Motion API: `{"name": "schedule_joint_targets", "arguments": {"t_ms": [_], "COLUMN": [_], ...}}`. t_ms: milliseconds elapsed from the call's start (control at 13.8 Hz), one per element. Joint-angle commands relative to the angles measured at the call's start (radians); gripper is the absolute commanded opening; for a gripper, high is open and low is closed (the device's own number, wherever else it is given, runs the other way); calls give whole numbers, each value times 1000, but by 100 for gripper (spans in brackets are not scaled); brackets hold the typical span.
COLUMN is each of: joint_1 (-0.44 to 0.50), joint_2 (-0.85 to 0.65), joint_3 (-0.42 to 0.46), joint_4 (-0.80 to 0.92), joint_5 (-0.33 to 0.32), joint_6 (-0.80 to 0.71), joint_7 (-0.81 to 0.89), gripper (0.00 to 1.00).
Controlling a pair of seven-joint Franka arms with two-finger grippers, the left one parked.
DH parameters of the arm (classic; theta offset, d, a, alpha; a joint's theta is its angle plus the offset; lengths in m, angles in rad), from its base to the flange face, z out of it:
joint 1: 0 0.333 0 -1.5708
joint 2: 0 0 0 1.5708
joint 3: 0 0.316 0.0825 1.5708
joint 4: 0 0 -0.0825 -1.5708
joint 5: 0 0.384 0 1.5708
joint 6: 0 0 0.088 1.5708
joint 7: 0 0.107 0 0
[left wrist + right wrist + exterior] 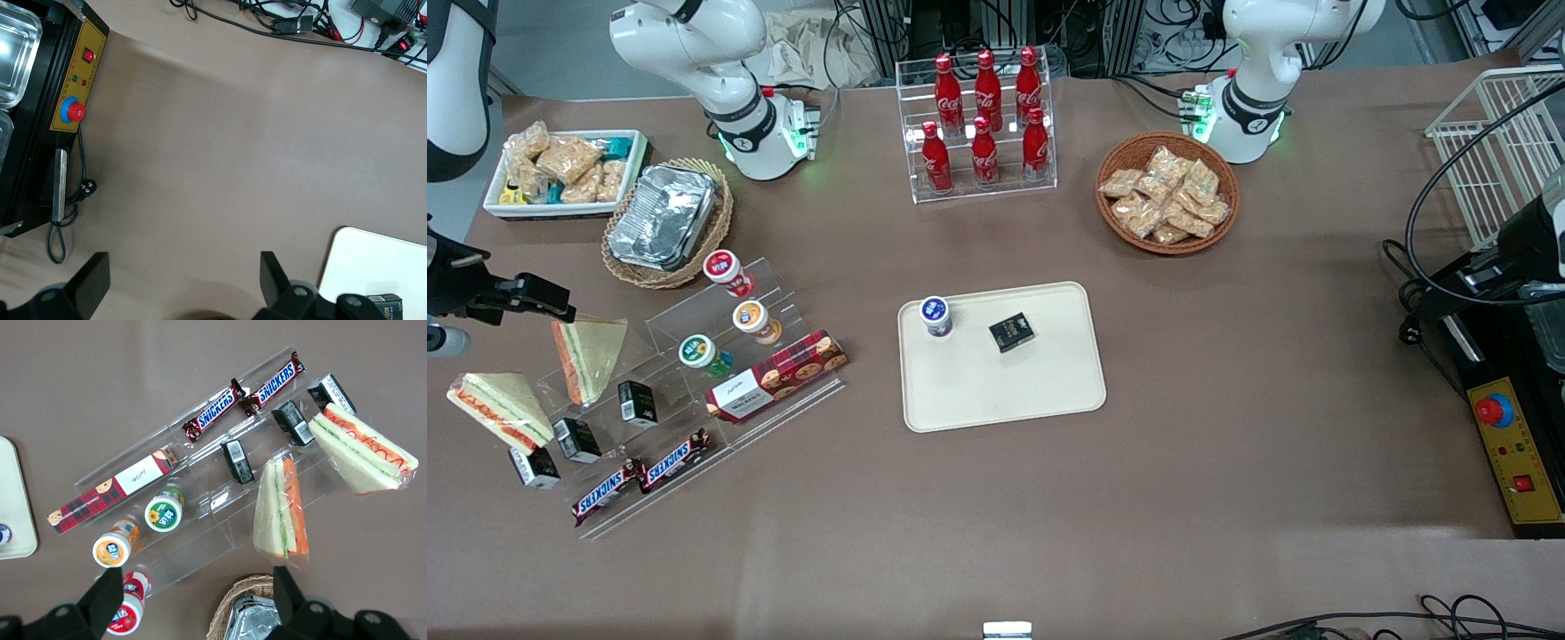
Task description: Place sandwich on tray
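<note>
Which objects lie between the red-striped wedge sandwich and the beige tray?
Front view: between sandwich and tray stands the clear acrylic rack with small black boxes, cookie box. The open gripper hovers above.

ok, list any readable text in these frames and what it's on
"SNICKERS": two bars on the acrylic stand's lowest step.
"Coca-Cola": red bottles in the clear rack.
Cookie box, cup lids, small black boxes: print too small to read.
Claw open above the stand.

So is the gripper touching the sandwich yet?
Apart. In the right wrist view the open gripper hangs above the acrylic rack, the sandwich well clear.
</note>
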Motion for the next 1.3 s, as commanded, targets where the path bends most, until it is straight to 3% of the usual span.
{"name": "schedule_joint_targets", "arguments": {"t_ms": [0,651,1230], "joint_1": [0,0,-107], "joint_2": [-6,5,28], "joint_3": [-1,-1,-5], "joint_4": [3,3,3], "joint_5": [-19,-19,-28], "joint_6": [6,36,104], "joint_7": [5,-25,-332], "gripper": [100,100,100]}}
